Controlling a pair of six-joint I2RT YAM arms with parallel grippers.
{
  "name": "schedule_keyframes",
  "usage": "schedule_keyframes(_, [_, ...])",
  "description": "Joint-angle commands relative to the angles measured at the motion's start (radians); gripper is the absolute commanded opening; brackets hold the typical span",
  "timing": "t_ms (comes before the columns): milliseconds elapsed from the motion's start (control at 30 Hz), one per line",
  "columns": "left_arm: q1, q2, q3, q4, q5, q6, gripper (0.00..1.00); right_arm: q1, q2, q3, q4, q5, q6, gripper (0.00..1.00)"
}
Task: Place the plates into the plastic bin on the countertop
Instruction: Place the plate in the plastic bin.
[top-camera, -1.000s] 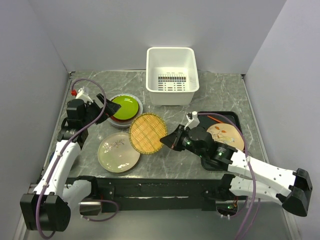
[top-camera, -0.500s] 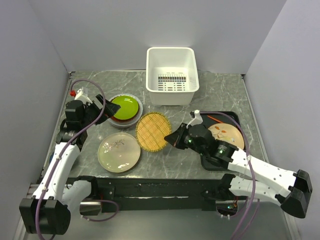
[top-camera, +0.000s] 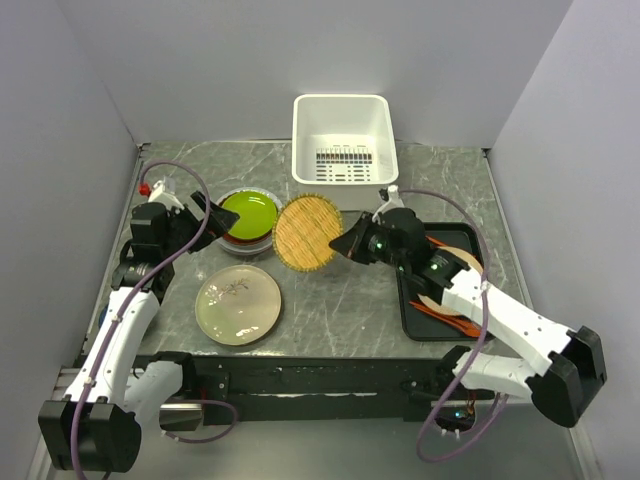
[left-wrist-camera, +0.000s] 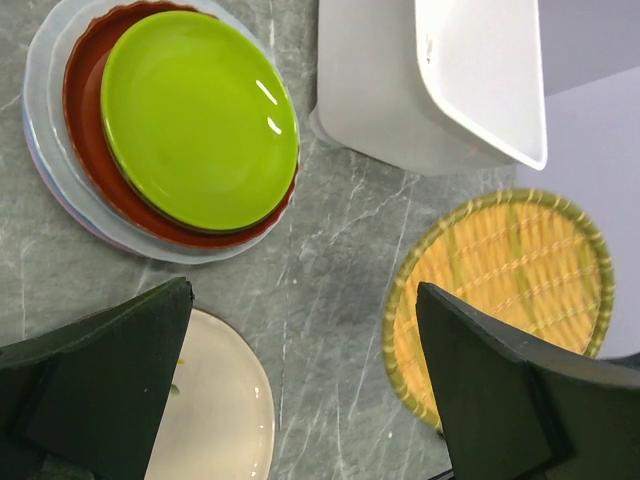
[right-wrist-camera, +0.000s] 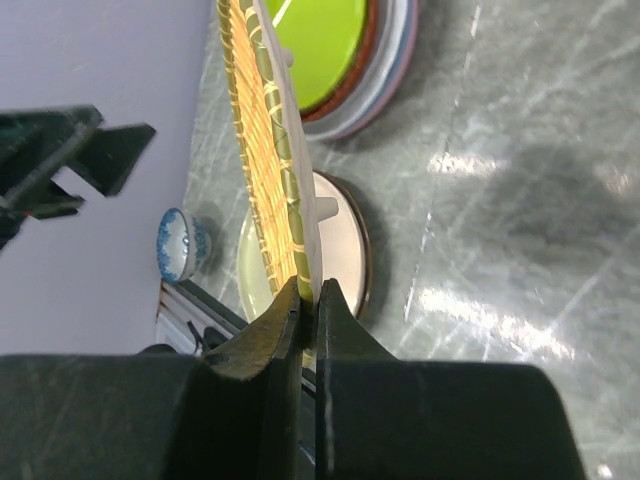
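My right gripper (top-camera: 338, 246) pinches the woven tan plate (top-camera: 306, 232) by its rim, roughly flat over the countertop (top-camera: 340, 300). The plastic bin (top-camera: 341, 192) stands just beyond; my spread left gripper (top-camera: 212, 214) hangs farther off.

Lighting: bright and even, from overhead; focus sharp in all three views.
Shadows soft; white glints on lime green plate (left-wrist-camera: 200, 120) at 2 o'clock; glare patches on countertop (right-wrist-camera: 470, 300) at 3 o'clock, right wrist view.

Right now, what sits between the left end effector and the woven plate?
The stack of plates, lime green on top, sits there; the top view shows it.
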Motion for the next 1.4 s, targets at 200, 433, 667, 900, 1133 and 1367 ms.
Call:
schedule_keyframes(200, [-0.002, 0.018, -0.013, 0.018, -0.024, 0.03, 0.99, -0.166, 0.176, 0.231, 0.171, -0.206, -0.052, 0.0])
schedule_keyframes(433, [0.0, 0.056, -0.046, 0.067, 0.008, 0.015, 0.99, -0.213, 0.316, 0.396, 0.159, -0.262, -0.068, 0.0])
schedule_keyframes(667, [0.0, 0.095, -0.052, 0.068, 0.006, 0.042, 0.99, -0.284, 0.415, 0.533, 0.171, -0.324, -0.034, 0.0])
schedule_keyframes(900, [0.0, 0.107, -0.06, 0.086, 0.022, 0.047, 0.99, -0.361, 0.524, 0.677, 0.161, -0.356, -0.025, 0.0])
schedule_keyframes(1133, [0.0, 0.127, -0.057, 0.086, 0.034, 0.058, 0.99, -0.425, 0.615, 0.826, 0.136, -0.348, -0.017, 0.0])
schedule_keyframes(1367, [-0.002, 0.148, -0.048, 0.089, 0.043, 0.07, 0.99, -0.453, 0.748, 0.994, 0.08, -0.313, -0.028, 0.0])
